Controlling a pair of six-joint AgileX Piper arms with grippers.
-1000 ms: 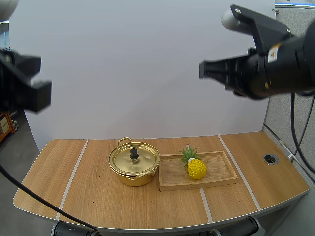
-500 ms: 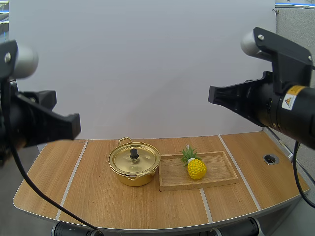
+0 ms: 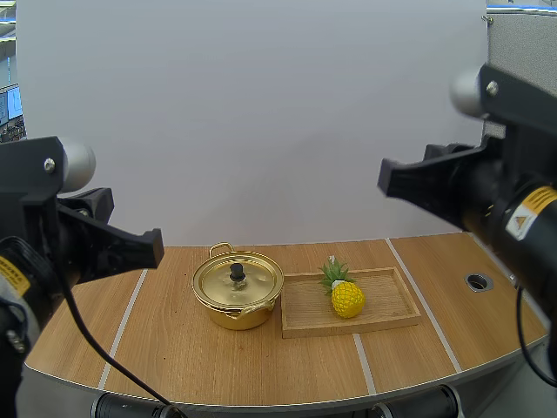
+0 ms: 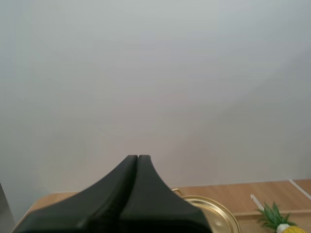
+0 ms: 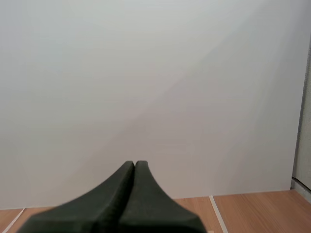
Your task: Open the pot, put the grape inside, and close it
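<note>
The wooden table (image 3: 174, 366) sits low down under both grippers. The left gripper (image 4: 137, 158) has its two black fingers pressed tight together, with nothing in them. The right gripper (image 5: 134, 164) is closed up the same way and is empty too. The left one has come down a good bit in the last second, the right one hardly at all. They still hang high in the air, well apart from each other and from everything on the table.

Down in front of the right gripper, a bit toward the left one, lies a wooden tray (image 3: 383, 318). Just beside the tray, below and ahead of the left gripper, stands the gold pot (image 3: 235, 315). Its lid (image 3: 257, 280) is on, with a little black knob (image 3: 237, 273) in the middle. I see no grape. A yellow pineapple (image 3: 347, 299) sits on the tray instead. None of these things has moved.

So I think the job is only starting. The left gripper is getting lower, but the lid has to come off first. The left gripper looks nearest to that knob.
</note>
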